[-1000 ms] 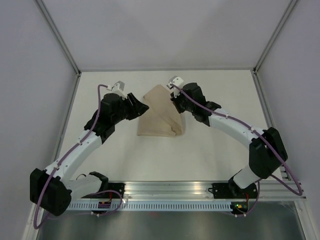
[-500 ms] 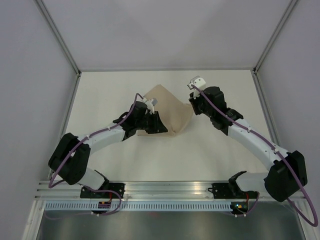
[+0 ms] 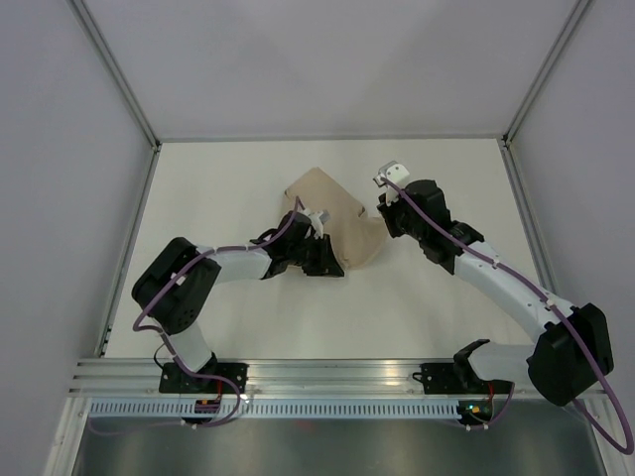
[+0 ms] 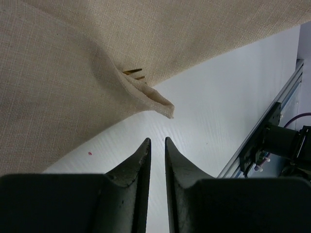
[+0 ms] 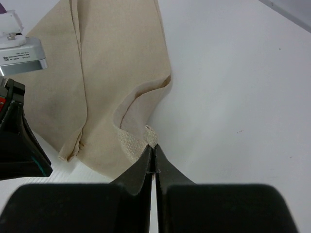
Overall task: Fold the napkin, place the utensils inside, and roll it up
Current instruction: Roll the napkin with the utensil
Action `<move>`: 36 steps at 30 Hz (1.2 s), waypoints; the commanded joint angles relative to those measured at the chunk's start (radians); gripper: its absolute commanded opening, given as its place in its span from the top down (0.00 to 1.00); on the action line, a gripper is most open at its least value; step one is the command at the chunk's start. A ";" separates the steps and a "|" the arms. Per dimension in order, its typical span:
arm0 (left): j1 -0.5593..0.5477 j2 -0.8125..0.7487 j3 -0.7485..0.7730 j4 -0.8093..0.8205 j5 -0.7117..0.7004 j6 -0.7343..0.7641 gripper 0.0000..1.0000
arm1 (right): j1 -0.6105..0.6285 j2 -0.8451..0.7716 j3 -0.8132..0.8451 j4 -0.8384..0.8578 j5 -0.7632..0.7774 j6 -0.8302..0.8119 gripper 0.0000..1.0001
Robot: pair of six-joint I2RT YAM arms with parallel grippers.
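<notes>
The beige napkin [image 3: 332,210] lies folded and rumpled at the middle of the white table. My right gripper [image 3: 381,222] is shut on its right corner, and the pinched tip shows at the fingertips in the right wrist view [image 5: 152,145]. My left gripper [image 3: 332,266] sits low at the napkin's near edge. Its jaws [image 4: 155,141] stand a narrow gap apart with only table between them, just short of a curled napkin corner [image 4: 160,103]. Gold fork tines [image 4: 133,73] peek out from under a fold. The rest of the utensils is hidden.
An aluminium rail [image 3: 337,372] runs along the near table edge and also shows in the left wrist view [image 4: 274,121]. Grey enclosure walls ring the table. The left arm's wrist camera [image 5: 19,48] is close to the napkin's near edge. A small red speck [image 4: 89,153] marks the table.
The left arm has swung from the napkin's left side down and right to its near edge. The right gripper has pulled the napkin's corner to the right, spreading the cloth wider.
</notes>
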 commanded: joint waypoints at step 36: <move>-0.004 0.164 0.204 0.090 0.028 -0.045 0.77 | -0.001 -0.053 -0.009 -0.064 -0.029 -0.010 0.93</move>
